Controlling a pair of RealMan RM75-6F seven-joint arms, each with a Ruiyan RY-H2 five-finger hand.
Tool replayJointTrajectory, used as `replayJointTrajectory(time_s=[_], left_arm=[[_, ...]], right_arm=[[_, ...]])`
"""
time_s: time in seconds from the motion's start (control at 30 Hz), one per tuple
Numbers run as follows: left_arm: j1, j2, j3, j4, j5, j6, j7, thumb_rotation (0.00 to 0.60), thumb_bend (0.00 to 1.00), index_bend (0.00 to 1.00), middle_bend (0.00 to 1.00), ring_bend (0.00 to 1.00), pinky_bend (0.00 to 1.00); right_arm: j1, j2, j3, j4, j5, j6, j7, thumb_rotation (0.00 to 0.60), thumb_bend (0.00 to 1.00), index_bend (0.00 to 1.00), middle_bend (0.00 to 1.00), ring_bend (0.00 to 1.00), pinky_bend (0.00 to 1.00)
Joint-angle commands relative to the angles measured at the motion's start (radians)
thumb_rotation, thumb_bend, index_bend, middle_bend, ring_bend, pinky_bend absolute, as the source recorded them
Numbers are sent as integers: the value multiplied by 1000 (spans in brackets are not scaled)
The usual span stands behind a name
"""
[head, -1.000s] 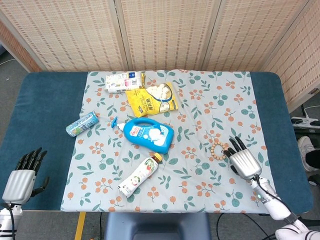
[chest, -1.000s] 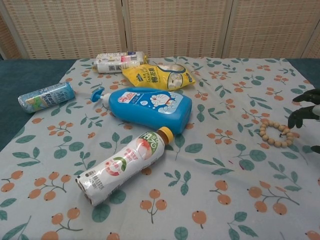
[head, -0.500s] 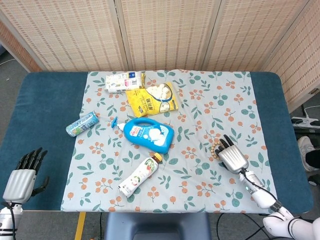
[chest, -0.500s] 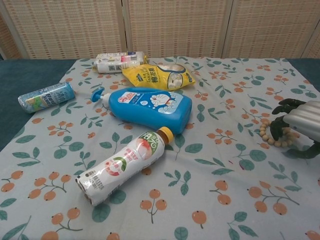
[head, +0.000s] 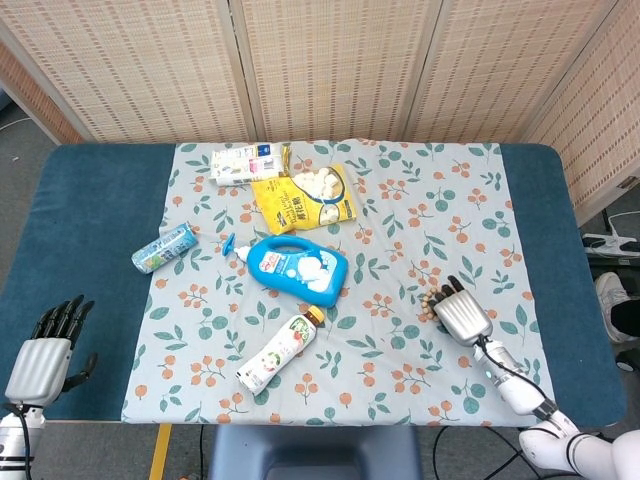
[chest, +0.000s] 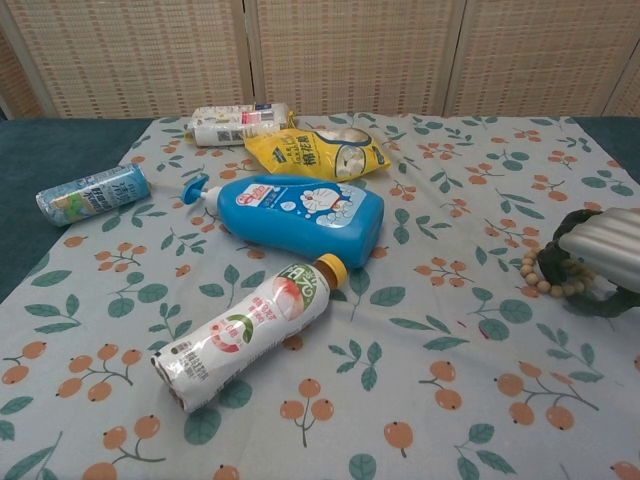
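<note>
Right hand (head: 461, 315) is lying over the bead bracelet (chest: 552, 272) near the cloth's (head: 400, 215) right edge, fingers curling round it; whether it is gripping cannot be told. Next: securing the pinch before lifting.

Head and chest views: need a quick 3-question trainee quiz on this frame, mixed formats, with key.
1. True or false: the right hand is over the bead bracelet.
2. Multiple choice: what lies directly between the yellow snack bag and the peach drink bottle? A) the white tube B) the blue detergent bottle C) the small blue can
3. Fill in: the left hand hovers with fingers apart over the bare ____ table, off the floral cloth.

Key: 1 true, the fingers curl down onto the beads, though a firm grip cannot be confirmed; 2 B; 3 blue.
</note>
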Motion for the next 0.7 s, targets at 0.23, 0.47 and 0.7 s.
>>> replayJointTrajectory(time_s=[0.23,0.47,0.7], left_arm=[[0,0,0,-1,3,3,0,600,441,0,0,0,103],[-1,-5,1,-2,6,2,5,600,442,0,0,0,103],[-1,-6,2,-3,6,1,8,600,440,0,0,0,104]], right_arm=[[-5,83,102,-220,78,27,493,600,456,772,649,431,269],[46,306,262,-613,334,-360,1189,600,455,773,650,431,270],[5,327,451,-638,278,-648,1814,600,465,758,650,431,270]])
